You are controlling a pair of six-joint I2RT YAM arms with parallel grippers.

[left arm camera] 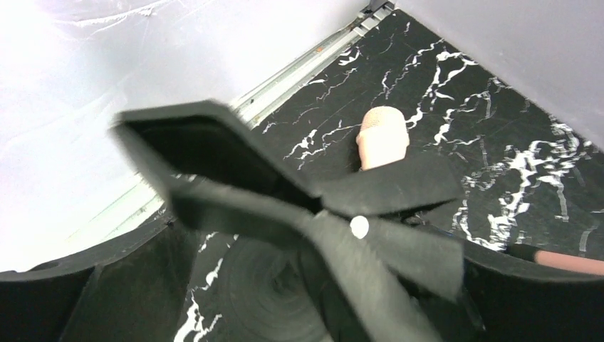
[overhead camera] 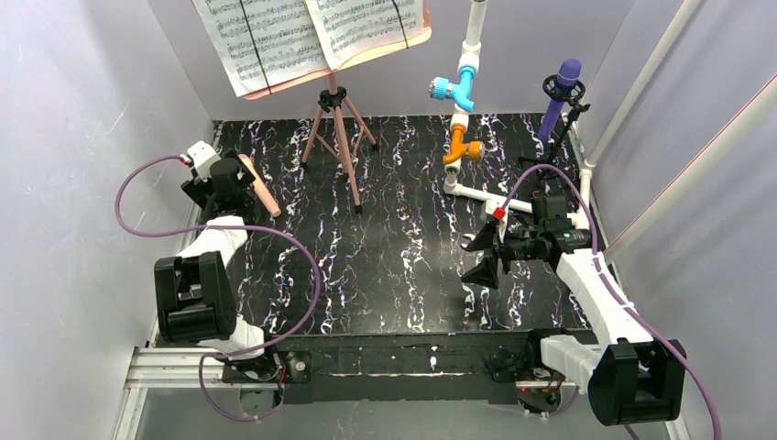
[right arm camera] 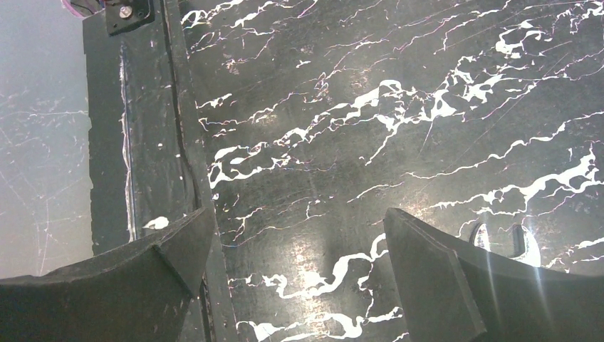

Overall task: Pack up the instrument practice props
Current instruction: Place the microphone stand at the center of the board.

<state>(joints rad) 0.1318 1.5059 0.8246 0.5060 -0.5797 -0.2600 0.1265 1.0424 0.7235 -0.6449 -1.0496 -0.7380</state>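
The peach microphone [overhead camera: 260,184] lies slanted at the far left, and its head shows in the left wrist view [left arm camera: 383,135]. My left gripper [overhead camera: 223,191] is right beside it. In the left wrist view my left gripper [left arm camera: 317,235] has its jaws spread wide, with a black mic holder [left arm camera: 285,206] and its flat legs between them, close and blurred. The purple microphone [overhead camera: 561,96] stands in a black holder [overhead camera: 563,90] at the back right. The salmon-pink music rest [overhead camera: 366,50] carries white music sheets [overhead camera: 275,37] on tripod legs [overhead camera: 339,137]. My right gripper [overhead camera: 486,252] [right arm camera: 299,221] is open and empty above the table.
A white pipe with blue and orange valves [overhead camera: 463,101] stands at the back centre-right. A silver wrench [right arm camera: 509,242] lies by my right gripper's finger. Grey walls close in the left, back and right sides. The table's front rail [right arm camera: 142,142] is near my right gripper.
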